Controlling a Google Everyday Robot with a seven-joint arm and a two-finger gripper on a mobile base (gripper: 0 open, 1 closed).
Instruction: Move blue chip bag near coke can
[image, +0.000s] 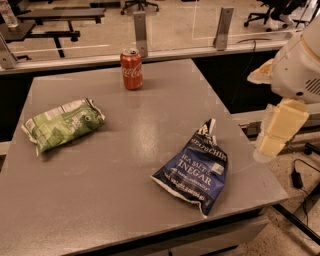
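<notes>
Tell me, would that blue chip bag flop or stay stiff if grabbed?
Probably floppy: the blue chip bag looks crinkled with a twisted top. Likely light, so it may slide on the smooth table if pushed. The gripper hangs beyond the table's right edge.

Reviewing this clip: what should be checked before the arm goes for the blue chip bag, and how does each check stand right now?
1. Blue chip bag lies flat near the table's right front corner, nothing on it: ok.
2. Coke can upright near the far edge: ok.
3. Spot on the table right of the can unoccupied: ok.
4. Green chip bag lies left, off the line from bag to can: ok.
5. Gripper beyond the table's right edge, apart from the bag: ok.
</notes>
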